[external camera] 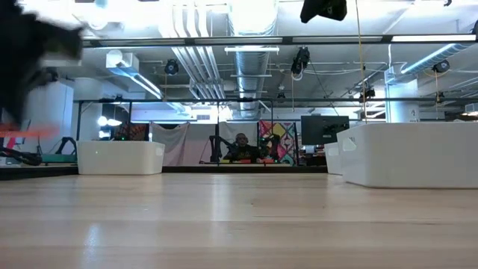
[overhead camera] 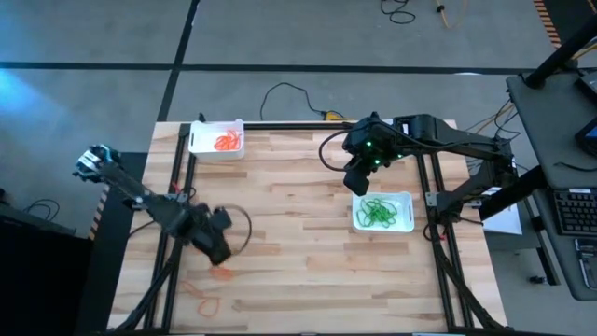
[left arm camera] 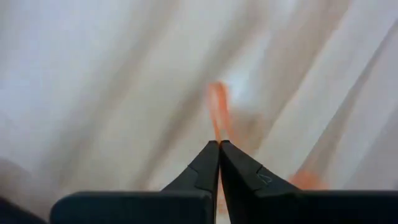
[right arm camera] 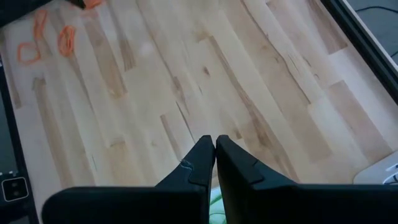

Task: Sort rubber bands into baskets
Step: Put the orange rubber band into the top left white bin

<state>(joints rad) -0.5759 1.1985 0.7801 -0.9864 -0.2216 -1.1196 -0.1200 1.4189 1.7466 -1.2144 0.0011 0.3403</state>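
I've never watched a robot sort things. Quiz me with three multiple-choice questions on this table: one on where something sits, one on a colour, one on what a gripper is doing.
1. Where do the loose orange rubber bands lie?
A. near the table's front left corner
B. inside the right basket
C. under the right gripper

2. What colour are the bands in the right basket?
A. orange
B. green
C. black

3. How is the left gripper?
A. wide open
B. shut on an orange rubber band
C. out of view

Answers: 1 A, the high view shows them low on the left. 2 B, green loops fill that basket. 3 B, the left wrist view shows the fingers closed with orange at their tips.
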